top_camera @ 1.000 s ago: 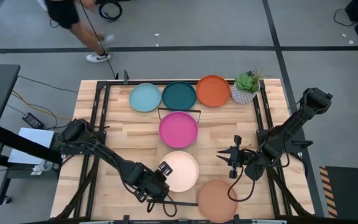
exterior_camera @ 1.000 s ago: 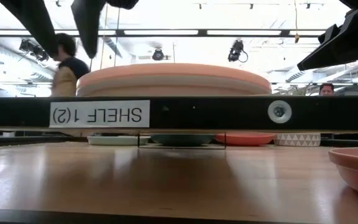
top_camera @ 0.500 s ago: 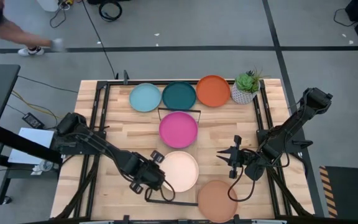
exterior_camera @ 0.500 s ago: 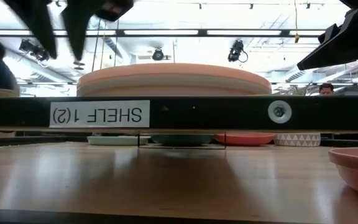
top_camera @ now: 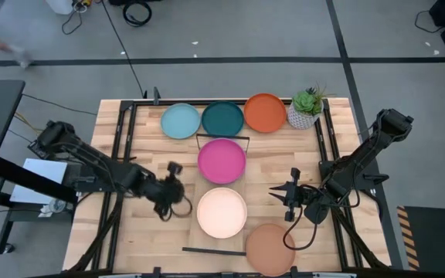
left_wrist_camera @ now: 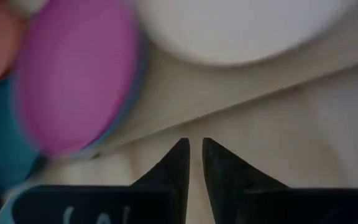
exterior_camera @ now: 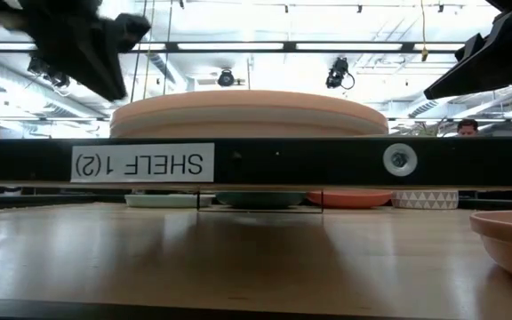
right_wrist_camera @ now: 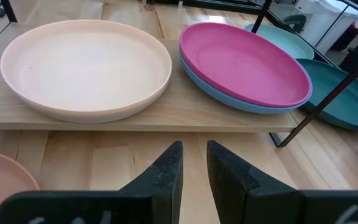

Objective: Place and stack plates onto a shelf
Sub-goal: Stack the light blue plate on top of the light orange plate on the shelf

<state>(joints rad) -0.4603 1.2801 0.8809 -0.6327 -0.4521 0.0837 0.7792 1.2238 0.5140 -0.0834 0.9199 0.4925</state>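
On the shelf [top_camera: 222, 184], a light board with black wire rails, the cream plate [top_camera: 222, 212] lies toward the near end. The magenta plate [top_camera: 222, 161] rests on the blue plate [right_wrist_camera: 229, 99] toward the far end. In the low view a paler rim [exterior_camera: 247, 126] shows under the cream plate. Light blue [top_camera: 180, 121], dark teal [top_camera: 222, 118] and orange [top_camera: 265, 113] plates lie on the table by its far edge. The terracotta plate [top_camera: 270, 249] lies at the near edge. My left gripper [top_camera: 168, 189] hovers shut, left of the shelf. My right gripper [top_camera: 283, 197] waits slightly open, right of it.
A small potted plant [top_camera: 306, 108] stands at the table's far right, beside the orange plate. Black frame bars [top_camera: 119, 154] run along the table's left and right sides. Bare wood lies between the shelf and each gripper.
My left gripper has pulled back from the near-left rim of the cream plate, moving toward the table's left and somewhat toward its far edge. The cream plate has stayed on the shelf. A person beyond the table has walked off to the left.
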